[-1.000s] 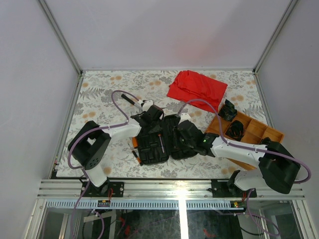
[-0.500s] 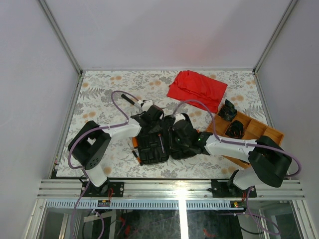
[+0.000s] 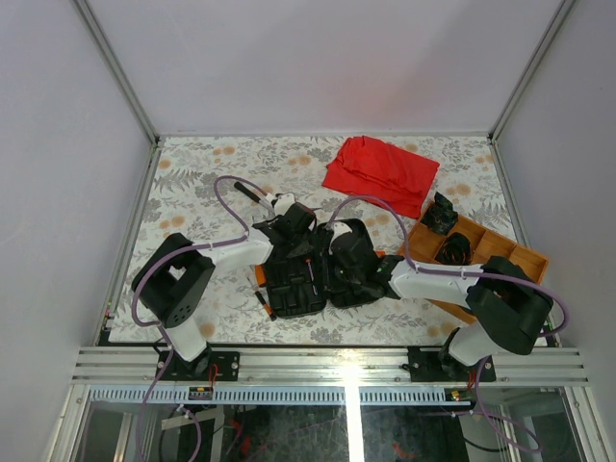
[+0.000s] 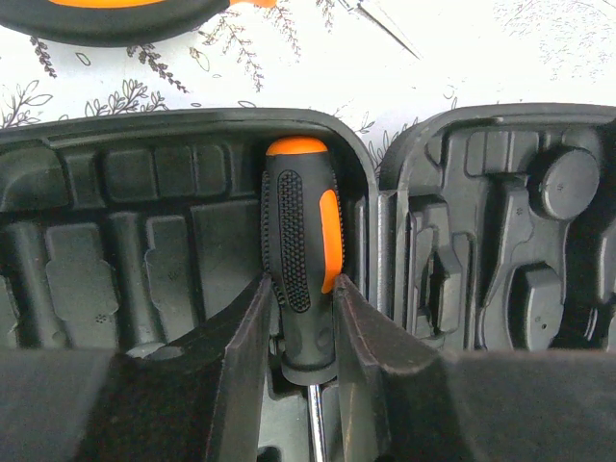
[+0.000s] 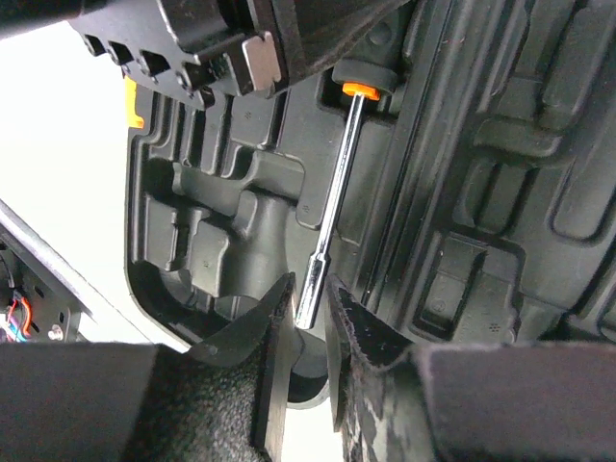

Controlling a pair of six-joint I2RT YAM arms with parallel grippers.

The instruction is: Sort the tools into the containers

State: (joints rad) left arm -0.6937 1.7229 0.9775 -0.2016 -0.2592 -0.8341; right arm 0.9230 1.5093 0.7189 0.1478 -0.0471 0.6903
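Observation:
The black tool case (image 3: 289, 289) lies open in the middle of the table. A screwdriver with a black-and-orange handle (image 4: 300, 241) lies in a moulded slot by the hinge. My left gripper (image 4: 301, 284) is shut on its handle, both fingers touching it. In the right wrist view my right gripper (image 5: 310, 289) is closing around the tip of the chrome shaft (image 5: 332, 217) with narrow jaws. In the top view the left gripper (image 3: 294, 226) is at the case's far edge, and the right gripper (image 3: 332, 262) is over the case's middle.
Loose tools lie left of the case: a small screwdriver (image 3: 262, 303) and an orange-handled tool (image 3: 258, 274). A pliers handle (image 4: 125, 14) lies beyond the case. A red cloth (image 3: 380, 171) lies at the back. A wooden tray (image 3: 500, 252) holds black objects at the right.
My right arm has moved left across the case, and its gripper has come onto the screwdriver's shaft tip. The left gripper has stayed on the handle.

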